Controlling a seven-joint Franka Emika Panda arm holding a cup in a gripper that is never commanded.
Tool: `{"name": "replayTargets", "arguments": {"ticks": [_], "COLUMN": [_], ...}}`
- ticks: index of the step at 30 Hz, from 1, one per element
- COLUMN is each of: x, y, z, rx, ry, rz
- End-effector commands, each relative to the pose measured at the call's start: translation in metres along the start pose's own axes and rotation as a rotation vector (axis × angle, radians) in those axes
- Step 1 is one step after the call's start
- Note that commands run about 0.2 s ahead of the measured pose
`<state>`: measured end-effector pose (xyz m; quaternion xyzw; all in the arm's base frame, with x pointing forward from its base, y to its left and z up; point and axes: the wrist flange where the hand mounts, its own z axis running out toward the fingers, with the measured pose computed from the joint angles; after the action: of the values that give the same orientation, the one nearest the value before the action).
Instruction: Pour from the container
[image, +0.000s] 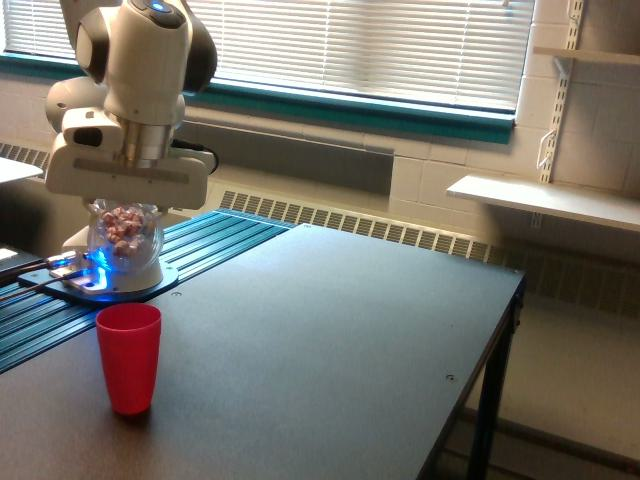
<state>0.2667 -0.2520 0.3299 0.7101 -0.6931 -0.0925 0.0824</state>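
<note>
Exterior view: the end effector (125, 205) is clamped on the container (124, 235), a clear rounded cup with small pinkish pieces inside (what they are cannot be told). It hangs upright in the air at the exterior view's left, above and just behind the red cup (128, 358). That red cup stands upright on the dark tabletop (330, 350).

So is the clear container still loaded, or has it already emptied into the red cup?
Loaded. The container, held in the hand, shows pinkish pieces inside. It sits above the red cup, roughly upright.
</note>
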Motion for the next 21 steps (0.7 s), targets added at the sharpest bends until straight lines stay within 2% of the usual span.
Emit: {"name": "replayTargets", "arguments": {"ticks": [1, 7, 11, 13, 21], "x": [0.0012, 0.0051, 0.0055, 0.0069, 0.0079], "y": [-0.0059, -0.0103, -0.0127, -0.0112, -0.0130], "z": [-0.0044, -0.0062, -0.0034, -0.0005, 0.0023], "rx": [-0.009, -0.002, -0.023, -0.033, -0.038], "ry": [-0.019, -0.045, -0.029, -0.036, -0.040], "rz": [0.028, 0.046, 0.025, 0.037, 0.032]}}
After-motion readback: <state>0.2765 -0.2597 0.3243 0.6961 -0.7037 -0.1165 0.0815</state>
